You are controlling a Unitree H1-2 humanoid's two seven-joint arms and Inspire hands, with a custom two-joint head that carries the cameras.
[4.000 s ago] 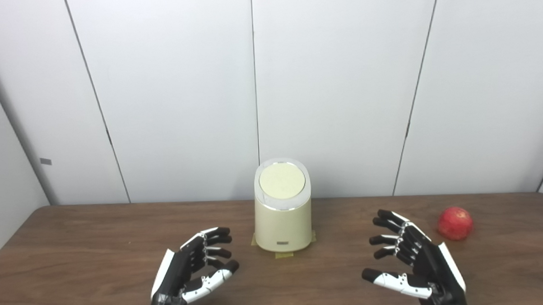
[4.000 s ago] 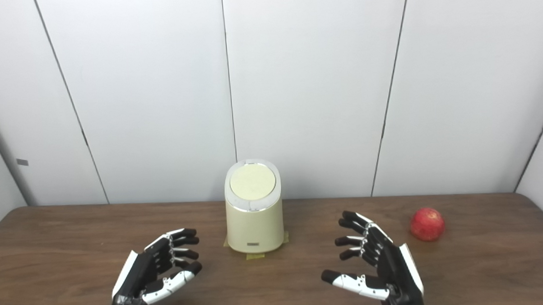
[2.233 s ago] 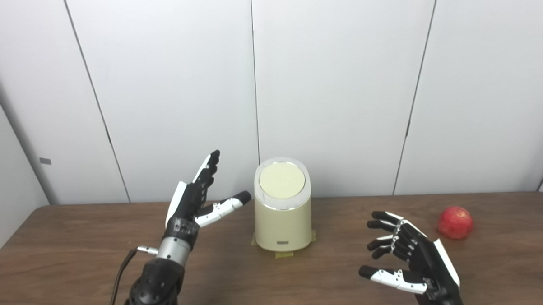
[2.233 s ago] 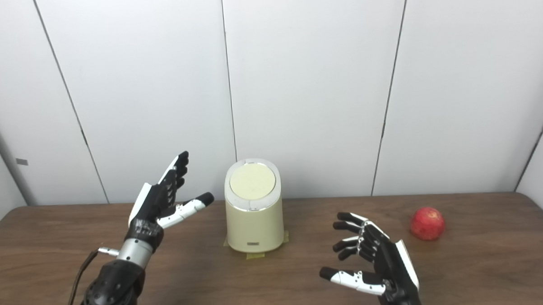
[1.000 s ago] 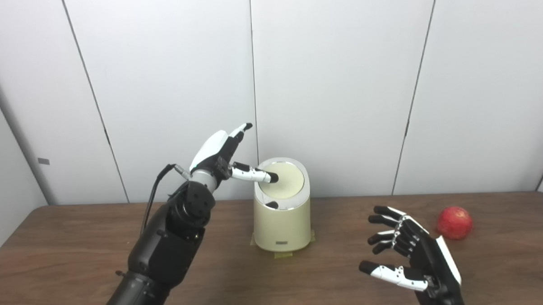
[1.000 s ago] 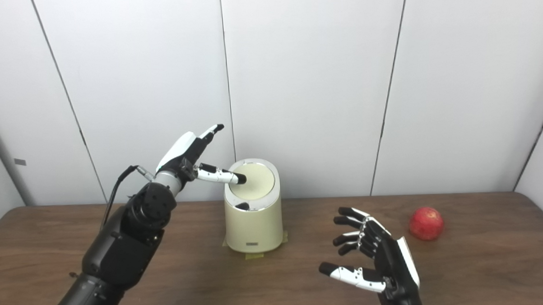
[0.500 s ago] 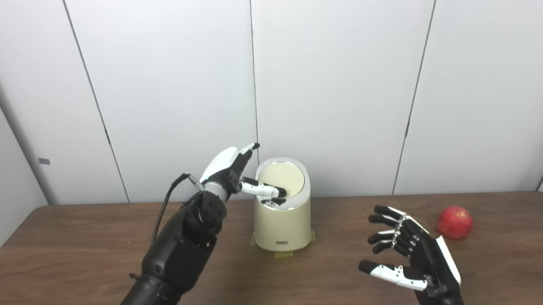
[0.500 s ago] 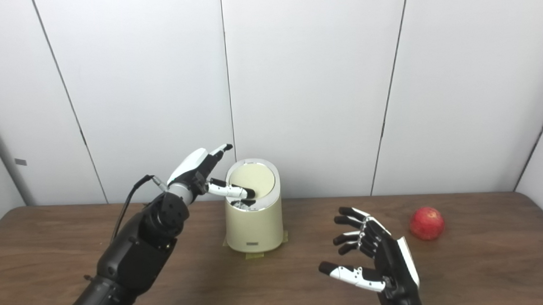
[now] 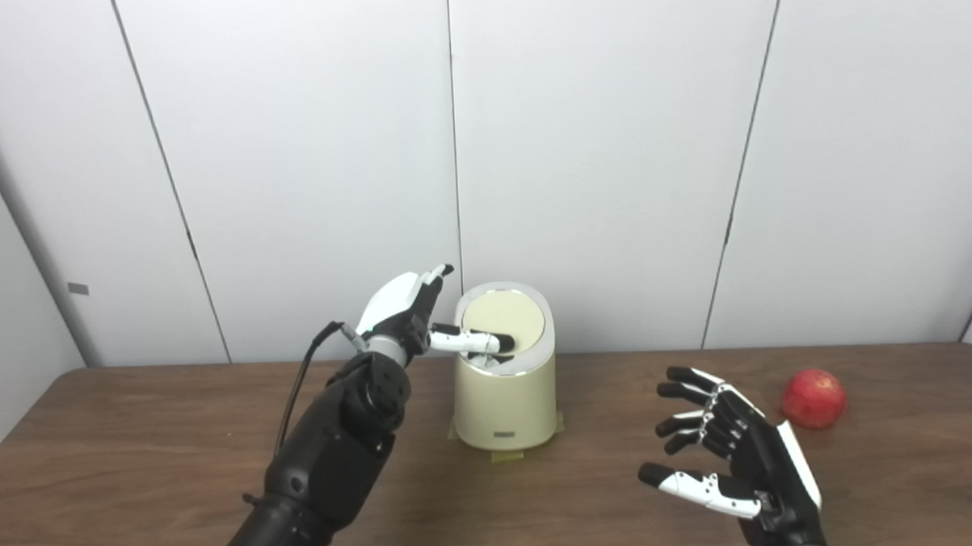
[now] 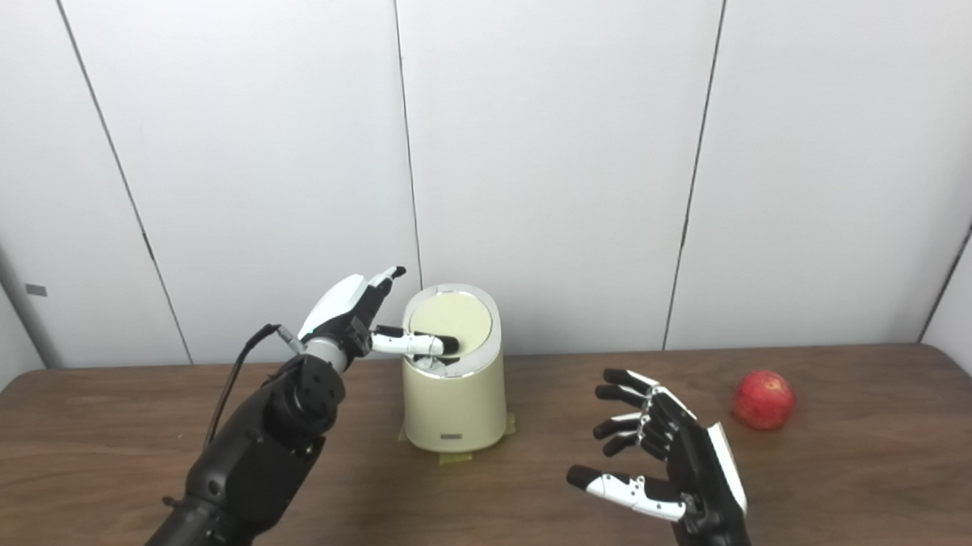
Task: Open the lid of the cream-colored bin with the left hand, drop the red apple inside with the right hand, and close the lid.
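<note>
A cream-colored bin (image 9: 505, 402) stands at the middle of the wooden table (image 9: 136, 447), its round lid (image 9: 510, 319) down. My left hand (image 9: 402, 308) is raised beside the bin's upper left, fingers together, with its thumb lying on the front left edge of the lid. It holds nothing. A red apple (image 9: 814, 398) rests on the table at the far right. My right hand (image 9: 743, 466) hovers open near the front right of the table, left of the apple and apart from it.
Yellow tape tabs (image 9: 508, 456) show under the bin's base. White wall panels (image 9: 611, 139) rise right behind the table's far edge. A cable (image 9: 304, 384) loops from my left wrist.
My left hand rose from the table's front, swung over to the bin and set its thumb on the lid's front edge; in the last half second it barely shifted. My right hand stayed nearly still.
</note>
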